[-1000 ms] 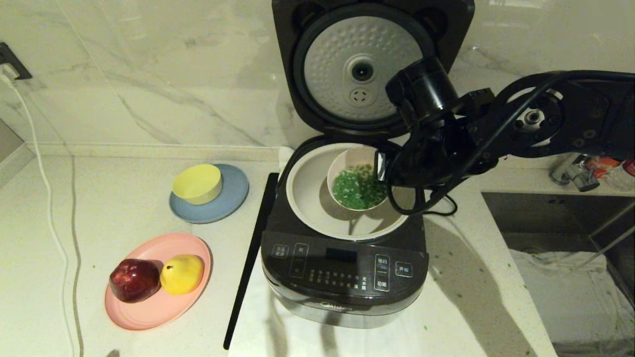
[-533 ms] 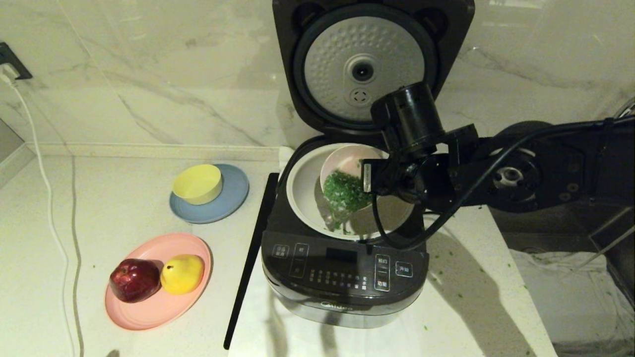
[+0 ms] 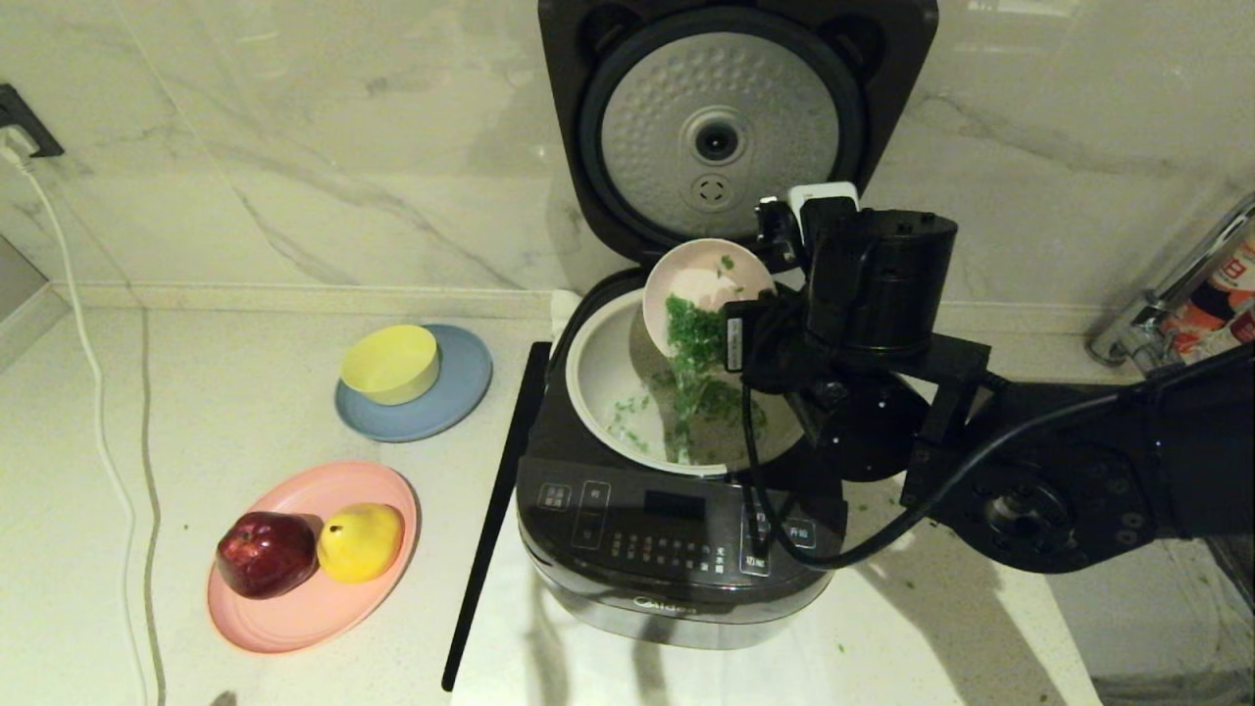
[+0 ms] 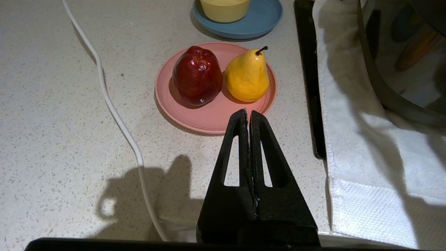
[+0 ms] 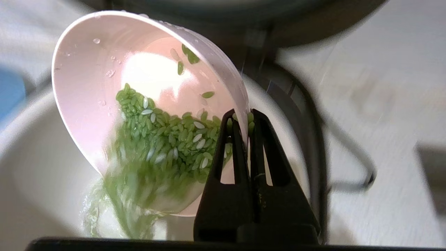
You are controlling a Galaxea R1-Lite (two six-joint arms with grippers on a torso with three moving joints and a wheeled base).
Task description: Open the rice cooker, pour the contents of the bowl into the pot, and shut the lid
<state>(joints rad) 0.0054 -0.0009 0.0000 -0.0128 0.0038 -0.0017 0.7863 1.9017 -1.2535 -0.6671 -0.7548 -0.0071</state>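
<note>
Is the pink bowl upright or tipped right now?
Tipped: the right gripper holds the bowl steeply over the pot, green contents spilling out.

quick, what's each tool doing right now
Left tool: shut, empty, parked near the pink plate.
Right tool: shut on the bowl rim, tipping the contents into the pot.

The right arm is matte black, built of rounded joint housings with recessed screws and a silver hub; a glossy black cable loops beneath it. Both grippers carry black wedge-shaped fingers with triangular cut-outs.
</note>
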